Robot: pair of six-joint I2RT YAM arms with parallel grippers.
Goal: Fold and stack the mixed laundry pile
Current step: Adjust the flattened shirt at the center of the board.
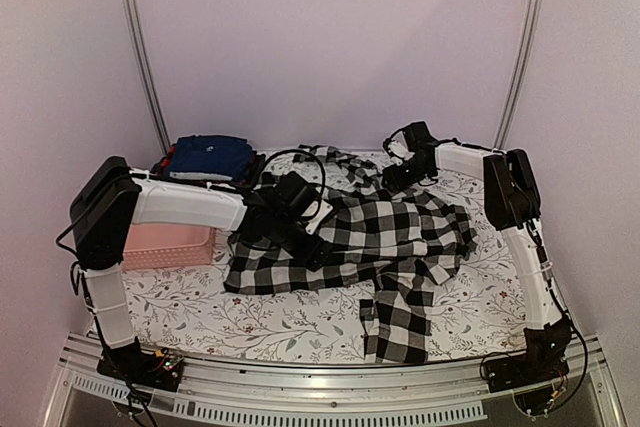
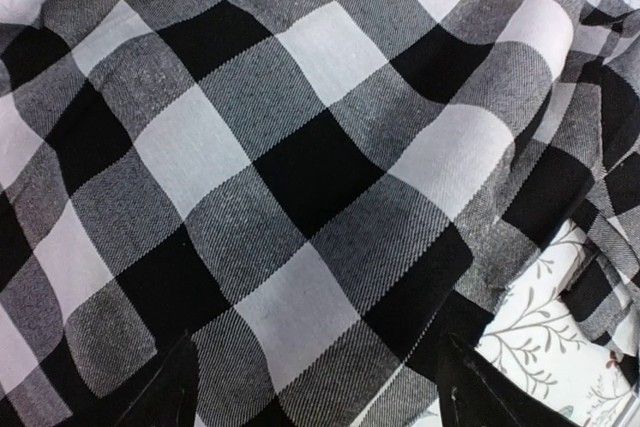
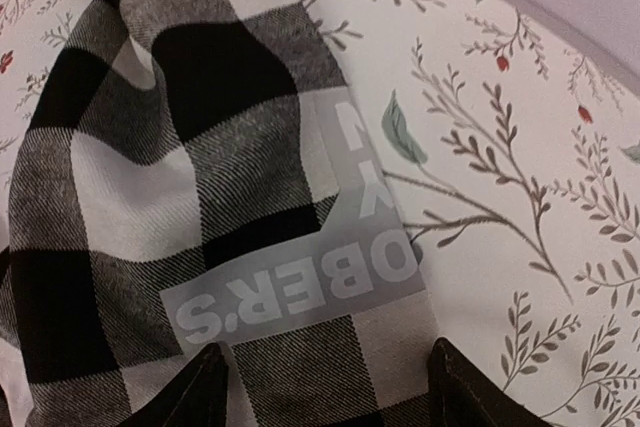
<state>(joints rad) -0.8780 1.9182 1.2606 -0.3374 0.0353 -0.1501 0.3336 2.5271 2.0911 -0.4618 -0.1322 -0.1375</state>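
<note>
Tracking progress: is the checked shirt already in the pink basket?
No, the checked shirt lies spread on the floral table cover, beside the pink basket.

Black-and-white checked shirt, pink basket

black-and-white checked shirt lies rumpled, spread at centre; navy blue trousers sit folded far left.

White arm links, black joints, looping black cables, dark end effector fingers.
</note>
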